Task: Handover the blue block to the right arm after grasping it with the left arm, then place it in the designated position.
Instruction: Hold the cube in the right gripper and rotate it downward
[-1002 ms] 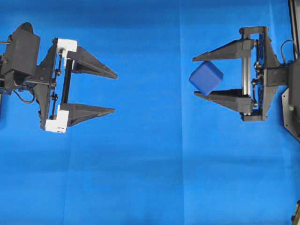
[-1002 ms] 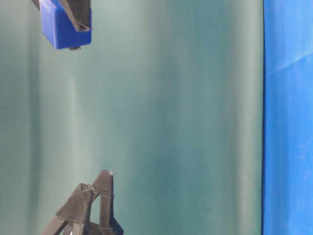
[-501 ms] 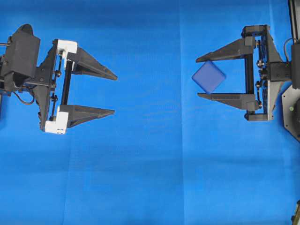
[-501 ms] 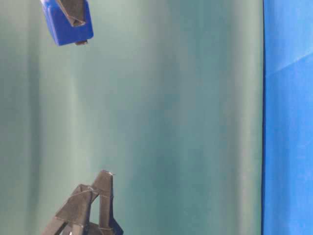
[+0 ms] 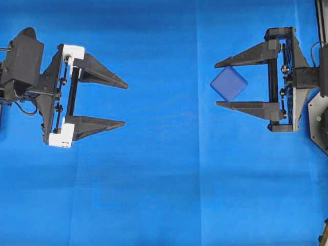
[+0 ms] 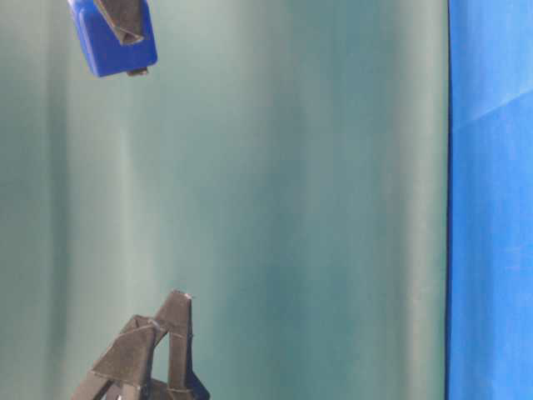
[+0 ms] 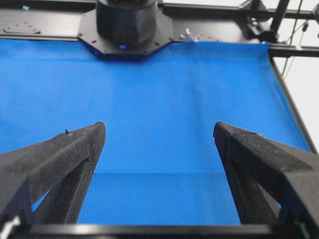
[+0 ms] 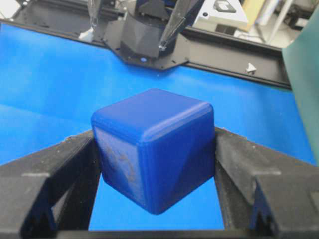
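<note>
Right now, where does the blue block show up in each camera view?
Overhead: blue block right of centre, between the right pincer's fingers.
Table-level: top left corner.
Left wrist: not visible.
Right wrist: centre, filling only the middle of the frame.
Shared landmark: blue cloth.

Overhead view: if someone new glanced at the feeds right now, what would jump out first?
The blue block, clamped between the fingers of the right arm's gripper at the right side, seen corner-on in the right wrist view and clear of the blue cloth. Next, the left arm's gripper at the left side, wide open and holding nothing, pointing toward the right one across a bare stretch of cloth.
</note>
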Available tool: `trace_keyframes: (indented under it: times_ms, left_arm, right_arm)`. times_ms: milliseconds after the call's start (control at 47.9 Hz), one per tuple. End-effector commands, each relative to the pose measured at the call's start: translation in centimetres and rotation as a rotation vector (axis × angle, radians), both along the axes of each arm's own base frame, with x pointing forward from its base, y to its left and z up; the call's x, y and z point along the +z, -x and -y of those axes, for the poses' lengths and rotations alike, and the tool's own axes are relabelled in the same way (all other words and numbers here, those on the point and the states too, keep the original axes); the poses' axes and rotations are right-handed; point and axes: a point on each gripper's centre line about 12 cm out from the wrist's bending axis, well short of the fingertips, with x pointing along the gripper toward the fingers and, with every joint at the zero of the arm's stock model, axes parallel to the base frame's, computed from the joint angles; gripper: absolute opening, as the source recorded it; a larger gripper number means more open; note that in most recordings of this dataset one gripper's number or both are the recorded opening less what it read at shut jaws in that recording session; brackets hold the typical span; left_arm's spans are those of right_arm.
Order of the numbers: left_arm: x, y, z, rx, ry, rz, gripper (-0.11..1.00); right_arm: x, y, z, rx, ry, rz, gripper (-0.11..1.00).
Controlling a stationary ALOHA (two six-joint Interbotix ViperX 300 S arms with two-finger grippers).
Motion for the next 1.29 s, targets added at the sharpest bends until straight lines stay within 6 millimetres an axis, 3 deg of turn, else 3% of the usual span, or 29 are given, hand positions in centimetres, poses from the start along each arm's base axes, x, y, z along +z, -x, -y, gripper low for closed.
trace_keyframes:
  times_ms: [0, 438, 1273]
  left_arm:
    - [1.0, 0.0, 0.1, -0.003, 0.002, 0.029, 0.93]
    - [1.2, 0.0, 0.1, -0.003, 0.003, 0.037, 0.93]
    - [1.4, -0.2, 0.1, -0.003, 0.003, 0.041, 0.93]
  right_arm:
    - [1.0, -0.1, 0.0, -0.001, -0.014, 0.012, 0.51]
    - [-1.5, 0.4, -0.1, -0.040, -0.149, -0.303, 0.51]
    - [-1.6, 0.5, 0.0, -0.041, -0.131, -0.305, 0.51]
